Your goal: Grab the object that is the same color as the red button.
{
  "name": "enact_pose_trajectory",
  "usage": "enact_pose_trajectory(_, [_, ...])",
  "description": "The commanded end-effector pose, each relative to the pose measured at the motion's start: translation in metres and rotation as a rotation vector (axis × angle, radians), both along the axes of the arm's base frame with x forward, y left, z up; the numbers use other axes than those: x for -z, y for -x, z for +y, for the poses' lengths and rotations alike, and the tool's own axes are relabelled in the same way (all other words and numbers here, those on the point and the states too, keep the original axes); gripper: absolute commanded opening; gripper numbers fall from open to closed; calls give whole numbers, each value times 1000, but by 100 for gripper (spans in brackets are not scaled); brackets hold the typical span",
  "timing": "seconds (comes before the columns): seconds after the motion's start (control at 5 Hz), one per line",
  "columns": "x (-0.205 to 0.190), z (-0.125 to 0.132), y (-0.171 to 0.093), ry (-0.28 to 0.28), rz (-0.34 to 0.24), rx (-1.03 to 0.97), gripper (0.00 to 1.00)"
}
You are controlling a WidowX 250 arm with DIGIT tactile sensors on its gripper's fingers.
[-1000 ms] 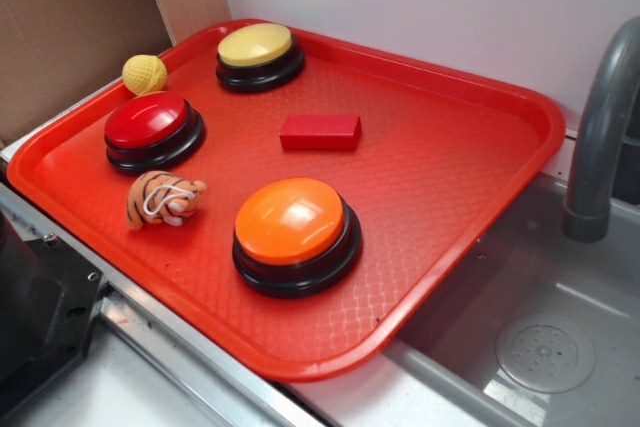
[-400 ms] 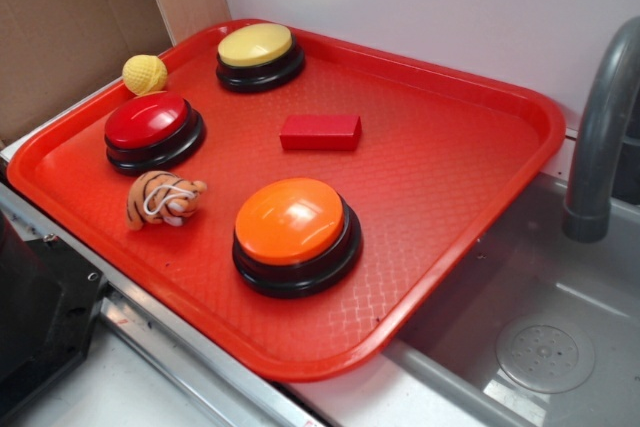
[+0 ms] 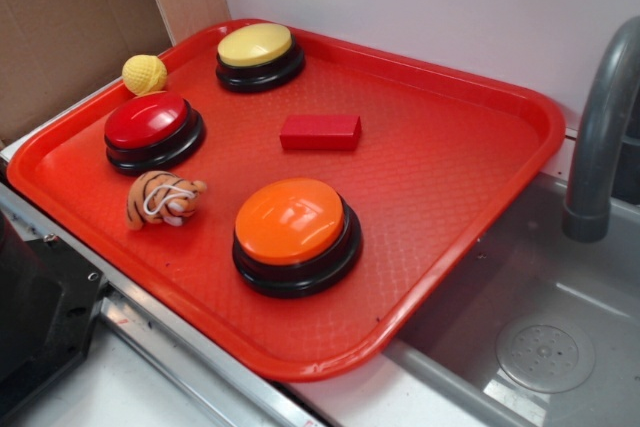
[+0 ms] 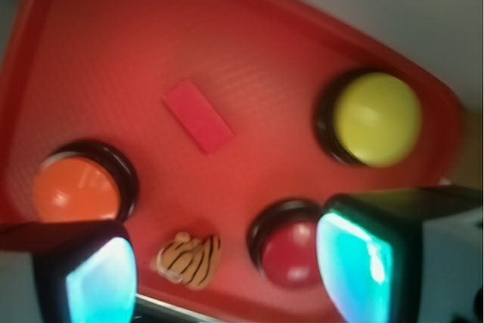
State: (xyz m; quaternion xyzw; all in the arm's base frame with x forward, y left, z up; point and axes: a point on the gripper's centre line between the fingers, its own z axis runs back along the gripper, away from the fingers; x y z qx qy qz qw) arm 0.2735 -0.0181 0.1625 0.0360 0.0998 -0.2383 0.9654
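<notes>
End effector [image 4: 227, 277] spread wide, high over red block [image 4: 198, 116]

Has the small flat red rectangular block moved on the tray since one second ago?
No. The small flat red rectangular block lies at the same spot between the yellow-domed button and the orange-domed button.

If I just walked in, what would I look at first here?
Probably the three big round push buttons on the large red plastic tray: a yellow-domed one at the back, a red-domed one on the left, an orange-domed one in front. Between them lies a small flat red rectangular block, with a little striped tiger toy near the front-left edge.
</notes>
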Motion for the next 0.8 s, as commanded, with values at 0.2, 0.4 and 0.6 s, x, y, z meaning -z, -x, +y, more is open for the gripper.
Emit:
enact_pose_trajectory(0.2, [110, 22, 6, 38, 101, 465, 100])
enact_pose_trajectory(0.4, [129, 12, 4, 40, 146, 461, 100])
enact_pose_trajectory(0.6, [120, -3, 10, 34, 122, 479, 100])
